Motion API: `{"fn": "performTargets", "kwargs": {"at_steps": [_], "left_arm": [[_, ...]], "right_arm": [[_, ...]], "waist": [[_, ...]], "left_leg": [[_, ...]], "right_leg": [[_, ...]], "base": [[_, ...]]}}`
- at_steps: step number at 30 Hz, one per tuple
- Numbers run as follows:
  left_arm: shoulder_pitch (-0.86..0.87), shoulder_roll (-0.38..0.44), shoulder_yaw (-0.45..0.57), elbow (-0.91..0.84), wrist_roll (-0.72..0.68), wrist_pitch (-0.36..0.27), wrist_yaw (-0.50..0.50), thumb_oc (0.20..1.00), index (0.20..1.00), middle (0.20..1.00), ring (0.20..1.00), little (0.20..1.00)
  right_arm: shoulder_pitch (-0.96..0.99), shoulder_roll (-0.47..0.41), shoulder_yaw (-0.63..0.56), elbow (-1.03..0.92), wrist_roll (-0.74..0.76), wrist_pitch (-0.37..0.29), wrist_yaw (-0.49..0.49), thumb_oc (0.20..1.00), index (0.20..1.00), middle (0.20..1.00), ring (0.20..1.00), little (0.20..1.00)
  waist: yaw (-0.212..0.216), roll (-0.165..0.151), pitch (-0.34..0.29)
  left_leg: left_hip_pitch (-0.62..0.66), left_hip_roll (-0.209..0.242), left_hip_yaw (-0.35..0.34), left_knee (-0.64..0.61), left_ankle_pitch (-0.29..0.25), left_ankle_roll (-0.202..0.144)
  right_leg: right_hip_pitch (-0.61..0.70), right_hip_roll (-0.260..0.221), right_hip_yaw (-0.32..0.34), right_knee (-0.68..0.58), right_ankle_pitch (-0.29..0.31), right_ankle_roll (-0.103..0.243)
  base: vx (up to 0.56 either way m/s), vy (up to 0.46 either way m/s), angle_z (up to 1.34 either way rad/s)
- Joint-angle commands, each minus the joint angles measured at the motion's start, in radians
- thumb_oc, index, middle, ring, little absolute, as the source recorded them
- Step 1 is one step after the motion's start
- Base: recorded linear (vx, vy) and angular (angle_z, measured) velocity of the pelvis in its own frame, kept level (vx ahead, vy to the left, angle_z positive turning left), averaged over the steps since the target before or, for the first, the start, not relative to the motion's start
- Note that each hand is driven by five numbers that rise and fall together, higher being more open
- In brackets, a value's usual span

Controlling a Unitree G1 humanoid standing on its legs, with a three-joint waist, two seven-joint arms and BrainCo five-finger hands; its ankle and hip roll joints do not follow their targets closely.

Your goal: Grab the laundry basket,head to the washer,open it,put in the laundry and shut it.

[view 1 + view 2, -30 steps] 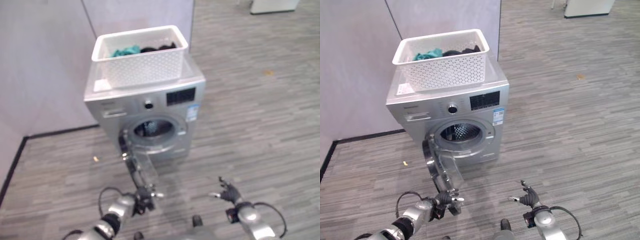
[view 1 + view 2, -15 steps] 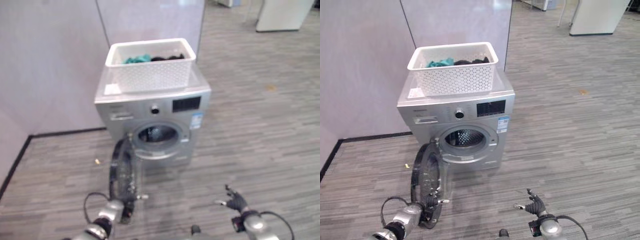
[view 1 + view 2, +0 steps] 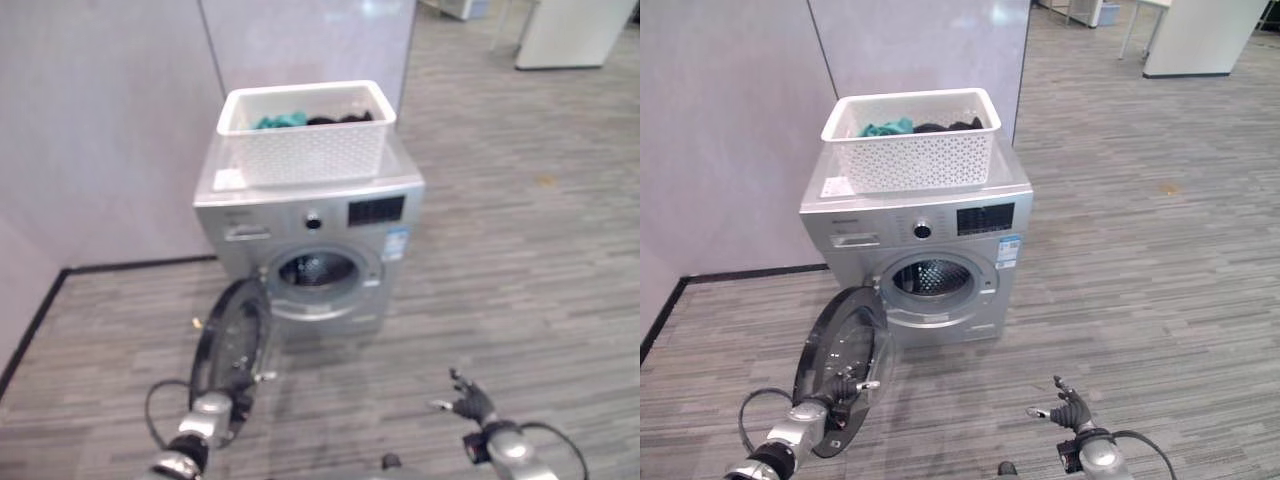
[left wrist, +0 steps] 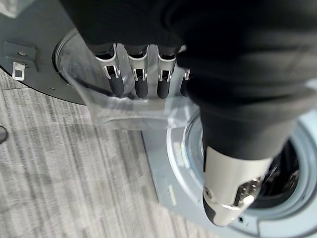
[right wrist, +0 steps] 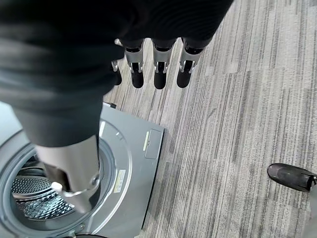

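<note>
A silver front-loading washer [image 3: 310, 225] stands against the wall with a white perforated laundry basket [image 3: 305, 130] on top, teal and dark clothes showing inside it. Its round glass door [image 3: 840, 360] hangs wide open to the left, and the drum [image 3: 930, 277] is exposed. My left hand [image 3: 840, 392] is low at the door's outer edge; in the left wrist view its straight fingers [image 4: 141, 82] rest against the door glass [image 4: 124, 106]. My right hand [image 3: 1070, 405] hovers open above the floor in front of the washer, holding nothing, with relaxed fingers [image 5: 158, 69].
A grey partition wall [image 3: 100, 120] backs the washer, with a black baseboard [image 3: 30, 330] at the left. A small scrap [image 3: 196, 322] lies on the floor by the door. Striped grey carpet [image 3: 520, 260] stretches to the right, and a white cabinet [image 3: 1205, 35] stands far back.
The washer door has swung further open to the left, with my left hand following its edge. The camera view has shifted slightly. My right hand has moved a little.
</note>
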Motion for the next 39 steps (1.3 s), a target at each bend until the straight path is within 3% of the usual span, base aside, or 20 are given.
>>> {"fn": "performTargets", "kwargs": {"at_steps": [1,4,6,11,13,14,15,16,18,19,22,23,25,28,31,33,35,37,38,39], "left_arm": [[-0.068,0.051,0.031,0.003,-0.037,-0.059,0.031,1.0,1.0,1.0,1.0,1.0],[-0.047,0.065,0.049,-0.035,-0.05,-0.063,0.045,1.0,1.0,1.0,1.0,1.0],[-0.032,0.08,0.062,-0.064,-0.064,-0.069,0.058,1.0,1.0,1.0,1.0,1.0],[0.0,0.089,0.081,-0.08,-0.075,-0.074,0.064,1.0,1.0,1.0,1.0,1.0],[0.025,0.088,0.085,-0.1,-0.065,-0.07,0.054,1.0,1.0,1.0,1.0,1.0],[0.025,0.089,0.085,-0.101,-0.065,-0.069,0.054,1.0,1.0,1.0,1.0,1.0],[0.029,0.088,0.084,-0.121,-0.069,-0.062,0.048,1.0,1.0,1.0,1.0,1.0],[0.029,0.088,0.084,-0.121,-0.069,-0.062,0.048,1.0,1.0,1.0,1.0,1.0],[0.039,0.092,0.099,-0.127,-0.068,-0.056,0.051,1.0,1.0,1.0,1.0,1.0],[0.039,0.092,0.099,-0.127,-0.068,-0.056,0.051,1.0,1.0,1.0,1.0,1.0],[0.045,0.103,0.103,-0.139,-0.068,-0.064,0.05,1.0,1.0,1.0,1.0,1.0],[0.045,0.102,0.103,-0.14,-0.068,-0.064,0.05,1.0,1.0,1.0,1.0,1.0],[0.038,0.098,0.104,-0.143,-0.072,-0.072,0.053,1.0,1.0,1.0,1.0,1.0],[0.031,0.088,0.102,-0.157,-0.075,-0.08,0.057,1.0,1.0,1.0,1.0,1.0],[0.032,0.085,0.089,-0.166,-0.066,-0.085,0.055,1.0,1.0,1.0,1.0,1.0],[0.039,0.075,0.088,-0.176,-0.093,-0.087,0.066,1.0,1.0,1.0,1.0,1.0],[0.041,0.067,0.088,-0.193,-0.113,-0.08,0.063,1.0,1.0,1.0,1.0,1.0],[0.032,0.062,0.076,-0.19,-0.1,-0.073,0.061,1.0,1.0,1.0,1.0,1.0],[0.0,0.053,0.052,-0.168,-0.101,-0.074,0.066,1.0,1.0,1.0,1.0,1.0],[-0.013,0.053,0.046,-0.16,-0.099,-0.072,0.065,1.0,1.0,1.0,1.0,1.0]], "right_arm": [[-0.048,0.029,-0.063,-0.015,-0.002,-0.05,0.001,1.0,1.0,1.0,1.0,1.0],[-0.069,0.03,-0.048,-0.014,0.003,-0.051,0.007,1.0,1.0,1.0,1.0,1.0],[-0.109,0.031,-0.016,-0.001,0.018,-0.048,0.011,1.0,1.0,1.0,1.0,1.0],[-0.159,0.039,0.023,0.017,0.04,-0.046,0.016,1.0,1.0,1.0,1.0,1.0],[-0.161,0.044,0.021,0.021,0.039,-0.037,0.028,1.0,1.0,1.0,1.0,1.0],[-0.161,0.045,0.021,0.021,0.039,-0.037,0.028,1.0,1.0,1.0,1.0,1.0],[-0.153,0.05,0.014,0.016,0.042,-0.033,0.029,1.0,1.0,1.0,1.0,1.0],[-0.153,0.05,0.014,0.016,0.042,-0.033,0.029,1.0,1.0,1.0,1.0,1.0],[-0.146,0.057,0.007,0.021,0.048,-0.029,0.031,1.0,1.0,1.0,1.0,1.0],[-0.146,0.057,0.007,0.021,0.048,-0.029,0.031,1.0,1.0,1.0,1.0,1.0],[-0.128,0.049,-0.035,0.012,0.073,-0.029,0.014,1.0,1.0,1.0,1.0,1.0],[-0.127,0.049,-0.035,0.011,0.073,-0.028,0.014,1.0,1.0,1.0,1.0,1.0],[-0.112,0.044,-0.061,0.005,0.084,-0.035,0.002,1.0,1.0,1.0,1.0,1.0],[-0.091,0.042,-0.091,-0.012,0.084,-0.038,-0.005,1.0,1.0,1.0,1.0,1.0],[-0.048,0.029,-0.121,-0.03,0.072,-0.049,0.0,1.0,1.0,1.0,1.0,1.0],[-0.044,0.016,-0.117,-0.008,0.081,-0.058,0.003,1.0,1.0,1.0,1.0,1.0],[-0.062,-0.014,-0.108,-0.038,0.096,-0.068,0.005,1.0,1.0,1.0,1.0,1.0],[-0.093,-0.042,-0.102,-0.089,0.093,-0.089,-0.013,1.0,1.0,1.0,1.0,1.0],[-0.124,-0.064,-0.128,-0.175,0.134,-0.108,-0.04,1.0,1.0,1.0,1.0,1.0],[-0.125,-0.069,-0.144,-0.235,0.143,-0.12,-0.039,1.0,1.0,1.0,1.0,1.0]], "waist": [[0.033,-0.022,0.024],[0.042,-0.033,0.032],[0.057,-0.055,0.05],[0.081,-0.068,0.074],[0.089,-0.054,0.081],[0.09,-0.055,0.077],[0.075,-0.04,0.098],[0.076,-0.04,0.095],[0.049,-0.019,0.114],[0.049,-0.019,0.115],[0.009,-0.013,0.116],[0.006,-0.01,0.119],[-0.019,-0.01,0.12],[-0.041,-0.008,0.115],[-0.057,-0.014,0.084],[-0.054,-0.013,0.074],[-0.038,-0.04,0.086],[-0.031,-0.062,0.074],[-0.028,-0.074,0.081],[-0.038,-0.076,0.074]], "left_leg": [[0.024,-0.009,-0.025,0.018,-0.103,0.046],[0.041,-0.004,-0.02,0.037,-0.108,0.051],[0.001,0.003,-0.023,0.16,-0.165,0.059],[-0.033,0.001,-0.03,0.288,-0.244,0.086],[-0.029,-0.055,-0.052,0.293,-0.287,0.143],[-0.033,-0.056,-0.051,0.291,-0.283,0.143],[-0.011,-0.081,-0.076,0.279,-0.292,0.181],[-0.015,-0.081,-0.074,0.277,-0.289,0.18],[0.057,-0.093,-0.086,0.234,-0.303,0.206],[0.057,-0.093,-0.086,0.233,-0.303,0.206],[0.155,-0.106,-0.133,0.15,-0.316,0.18],[0.159,-0.103,-0.136,0.149,-0.317,0.18],[0.198,-0.098,-0.172,0.126,-0.335,0.161],[0.265,-0.071,-0.206,0.092,-0.35,0.136],[0.309,0.002,-0.235,0.104,-0.325,0.091],[0.202,0.066,-0.277,0.285,-0.172,0.071],[0.039,0.087,-0.271,0.532,-0.059,0.1],[0.012,0.12,-0.168,0.485,-0.067,0.121],[-0.02,0.152,-0.074,0.441,-0.081,0.105],[-0.006,0.176,-0.032,0.403,-0.076,0.097]], "right_leg": [[-0.006,-0.034,-0.006,0.038,-0.078,0.01],[-0.001,-0.035,0.004,0.056,-0.087,0.009],[-0.005,-0.041,0.026,0.075,-0.09,0.004],[-0.007,-0.057,0.062,0.103,-0.094,0.014],[-0.078,-0.085,0.096,0.28,-0.085,0.038],[-0.082,-0.086,0.097,0.279,-0.083,0.038],[-0.168,-0.067,0.14,0.498,-0.045,0.037],[-0.173,-0.066,0.142,0.497,-0.042,0.037],[-0.299,-0.031,0.155,0.653,-0.002,0.041],[-0.299,-0.031,0.156,0.654,-0.002,0.041],[-0.338,-0.014,0.168,0.419,-0.009,0.05],[-0.331,-0.012,0.163,0.416,-0.009,0.049],[-0.351,-0.001,0.244,0.252,0.016,0.072],[-0.381,-0.001,0.313,0.187,0.07,0.094],[-0.369,0.033,0.326,0.259,0.044,0.091],[-0.334,0.091,0.313,0.304,-0.001,0.042],[-0.268,0.098,0.255,0.281,-0.024,-0.003],[-0.22,0.101,0.206,0.24,-0.053,-0.033],[-0.2,0.098,0.176,0.25,-0.086,-0.043],[-0.212,0.104,0.161,0.271,-0.099,-0.049]], "base": [[0.04,0.047,0.0],[0.03,0.04,-0.01],[0.03,0.059,-0.08],[0.04,0.128,-0.14],[0.09,0.371,-0.29],[0.1,0.406,-0.26],[0.04,0.202,-0.11],[0.1,0.293,0.08],[0.19,0.19,0.26],[0.36,0.102,0.12],[0.33,-0.051,0.08],[0.26,-0.089,0.35],[0.36,-0.136,0.66],[0.43,-0.216,0.61],[0.41,-0.331,1.1],[0.29,-0.414,0.74],[0.17,-0.429,0.66],[0.18,-0.322,0.36],[0.18,-0.219,0.44],[0.16,-0.194,0.58]]}}
